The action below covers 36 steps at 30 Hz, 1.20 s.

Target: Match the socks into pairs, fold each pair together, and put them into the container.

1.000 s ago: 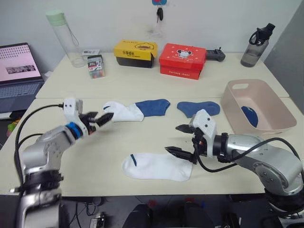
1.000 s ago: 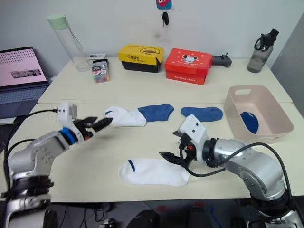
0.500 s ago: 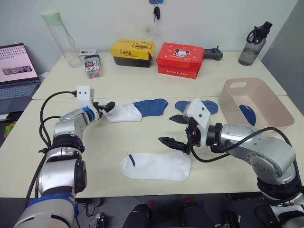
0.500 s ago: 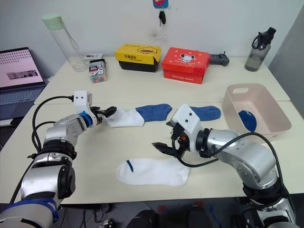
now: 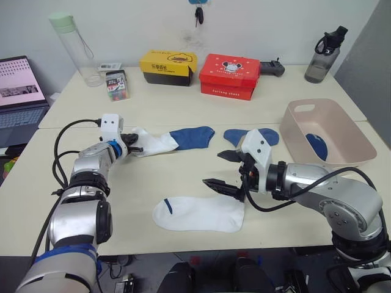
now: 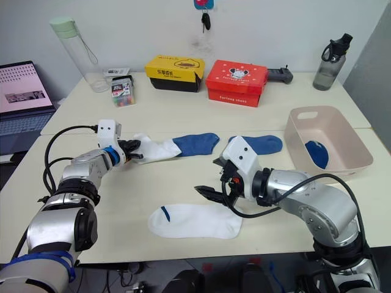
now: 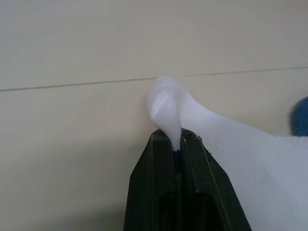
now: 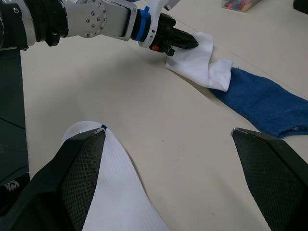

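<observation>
My left gripper is shut on the end of a white sock lying at the table's middle left; the pinched fabric bulges above the closed fingers. A medium blue sock overlaps that white sock's other end. Another blue sock lies to the right, partly hidden behind my right arm. A second white sock with a navy mark lies near the front edge. My right gripper hangs open just above its right end. The pink-beige container at the right holds a dark blue sock.
A yellow box, a red box and a black controller stand along the back. A clear bottle and a small box of coloured items are at the back left, with a laptop beside the table. A dark bottle stands back right.
My left gripper reached forward to the far white sock and shut on its end. The right gripper stayed open over the near white sock. The camera shifted slightly.
</observation>
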Each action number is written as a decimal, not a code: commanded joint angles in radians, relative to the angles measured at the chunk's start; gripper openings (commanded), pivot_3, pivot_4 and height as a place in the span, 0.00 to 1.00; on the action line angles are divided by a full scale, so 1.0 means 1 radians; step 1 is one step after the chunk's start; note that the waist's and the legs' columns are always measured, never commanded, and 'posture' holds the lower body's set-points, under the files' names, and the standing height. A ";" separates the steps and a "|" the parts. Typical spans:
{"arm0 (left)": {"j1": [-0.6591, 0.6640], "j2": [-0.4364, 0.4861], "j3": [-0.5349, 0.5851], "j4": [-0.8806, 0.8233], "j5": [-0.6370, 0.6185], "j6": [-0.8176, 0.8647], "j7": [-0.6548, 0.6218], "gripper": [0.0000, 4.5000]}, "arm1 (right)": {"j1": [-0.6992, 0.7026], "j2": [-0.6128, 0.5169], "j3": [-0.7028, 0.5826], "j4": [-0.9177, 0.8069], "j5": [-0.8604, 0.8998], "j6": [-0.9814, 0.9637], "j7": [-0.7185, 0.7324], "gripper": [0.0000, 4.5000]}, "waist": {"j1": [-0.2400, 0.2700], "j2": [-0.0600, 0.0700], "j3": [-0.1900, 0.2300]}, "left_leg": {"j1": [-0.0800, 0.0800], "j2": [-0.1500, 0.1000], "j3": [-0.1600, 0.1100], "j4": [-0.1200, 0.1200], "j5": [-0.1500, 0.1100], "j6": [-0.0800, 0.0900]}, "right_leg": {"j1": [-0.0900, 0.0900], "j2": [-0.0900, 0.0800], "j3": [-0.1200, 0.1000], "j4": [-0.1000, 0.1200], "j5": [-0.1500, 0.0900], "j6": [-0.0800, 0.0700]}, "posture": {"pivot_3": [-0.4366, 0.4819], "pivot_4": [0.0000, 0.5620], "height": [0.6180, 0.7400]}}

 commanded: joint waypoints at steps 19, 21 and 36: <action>0.156 -0.003 -0.101 -1.042 -0.351 0.341 -0.359 0.00 | 0.049 -0.200 -0.199 -0.055 0.121 -0.007 0.120 1.00 | 0.003 0.000 0.000 | -0.001 0.000 -0.001 0.002 0.000 0.000 | 0.002 0.000 -0.001 -0.001 0.000 0.000 | 0.48 0.27 0.88; 0.147 -0.021 -0.138 -1.051 -0.359 0.345 -0.398 0.00 | 0.061 -0.231 -0.229 -0.055 0.133 0.006 0.113 1.00 | 0.002 0.000 0.000 | -0.001 0.000 0.000 0.001 0.000 0.000 | 0.002 0.000 -0.001 -0.001 0.000 0.000 | 0.48 0.27 0.88; 0.044 -0.186 -0.287 -0.841 -0.303 0.169 -0.654 0.00 | 0.200 -0.340 -0.387 -0.135 0.259 0.045 0.044 1.00 | 0.002 -0.001 0.000 | 0.000 0.001 0.002 0.001 0.000 0.000 | 0.003 0.000 0.000 -0.001 0.000 0.000 | 0.48 0.27 0.88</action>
